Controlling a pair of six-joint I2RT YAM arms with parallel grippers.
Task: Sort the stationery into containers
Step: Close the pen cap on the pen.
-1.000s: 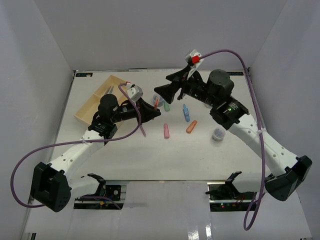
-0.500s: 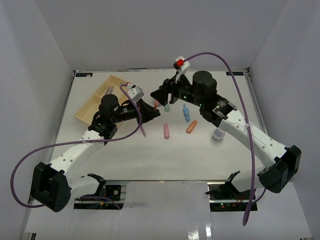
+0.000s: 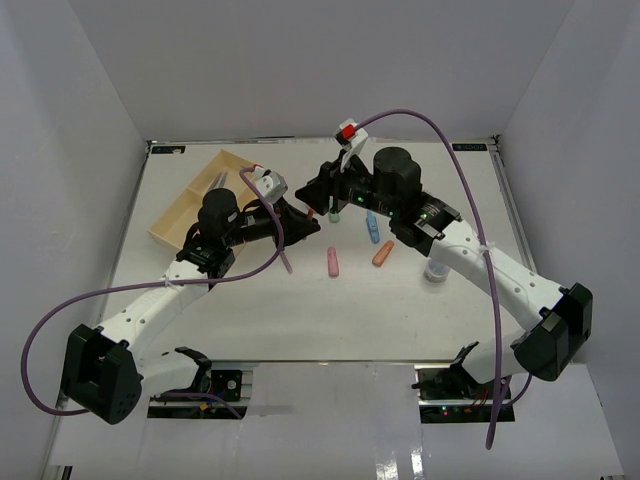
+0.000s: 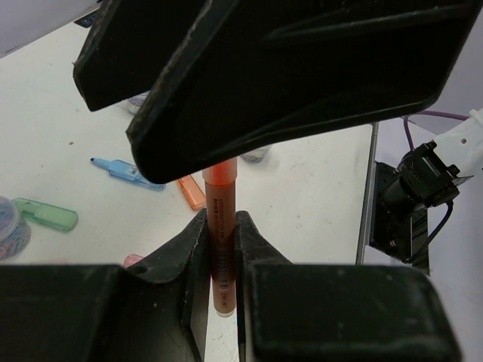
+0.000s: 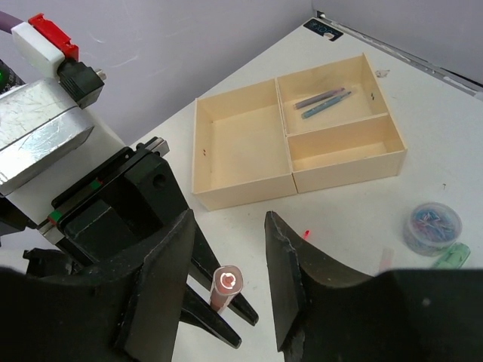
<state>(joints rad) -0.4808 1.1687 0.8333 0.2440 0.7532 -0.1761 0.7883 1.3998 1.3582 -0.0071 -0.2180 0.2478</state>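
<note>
Surface (image 3: pixel 300 310): white. Tray (image 5: pixel 249 188): at 10 o'clock on it, three compartments, with two pens (image 5: pixel 324 100) lying in one.

Left jaws: pinching an orange pen (image 4: pixel 221 196) near the centre, its end pointing at the right jaws. Right jaws: spread, one on either side of that end, not touching it.

Lying on the surface, relative to the pen:
- green marker (image 3: pixel 334 213) at 3 o'clock
- blue marker (image 3: pixel 372 227) farther out
- orange marker (image 3: pixel 383 254) at 4 o'clock
- pink marker (image 3: pixel 333 262) at 5 o'clock
- jar (image 3: pixel 435 270) at 4 o'clock, partly hidden by the right arm (image 3: pixel 500 275)
</note>
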